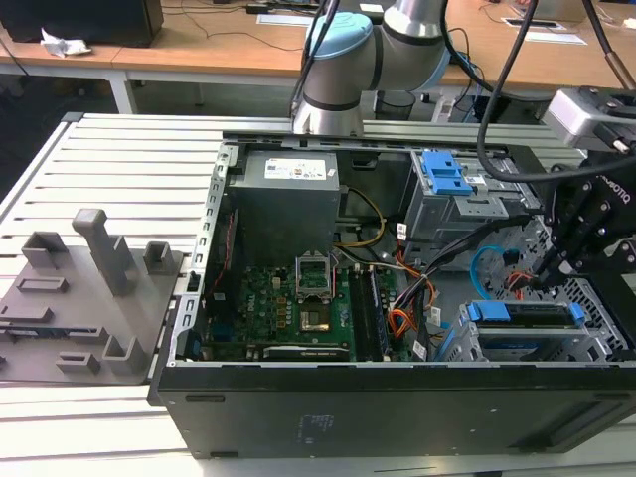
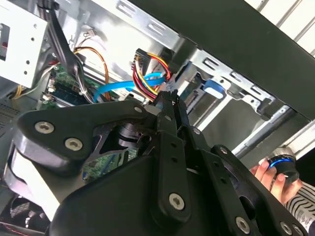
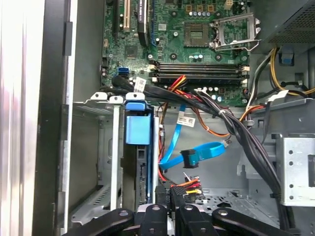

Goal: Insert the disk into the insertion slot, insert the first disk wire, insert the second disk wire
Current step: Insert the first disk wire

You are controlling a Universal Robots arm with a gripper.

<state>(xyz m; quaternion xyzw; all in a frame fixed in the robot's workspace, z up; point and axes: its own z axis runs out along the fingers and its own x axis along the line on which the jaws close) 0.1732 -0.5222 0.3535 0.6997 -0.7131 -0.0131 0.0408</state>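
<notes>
**Robot at work in an open computer case.** At the exterior view's lower right, inside the computer case (image 1: 378, 407), the arm's gripper (image 3: 171, 197) reaches in just behind the disk (image 3: 137, 132). Its fingers are drawn together on what looks like the dark plug of the first disk wire (image 3: 191, 184). The disk, in its blue caddy, sits inside the insertion slot (image 3: 93, 147), so that step appears done. The second disk wire (image 3: 197, 151) loops loose just beside the red and orange strands, its plug hanging free.

From where I stand, the risk is alignment. The plug is small, and if it meets the disk's connector tilted it could jam or slip out of the grip. The blue cable hangs close enough to be snagged or pushed into the way.

A thick black cable bundle (image 3: 236, 130) runs between the work area and the motherboard (image 3: 197, 44), crowding the approach. The taller bay (image 1: 442, 179) with its blue latch stands near, above the disk toward the exterior view's right. In the second wrist view, a person's hand (image 2: 268, 174) holds a small device outside the case.
</notes>
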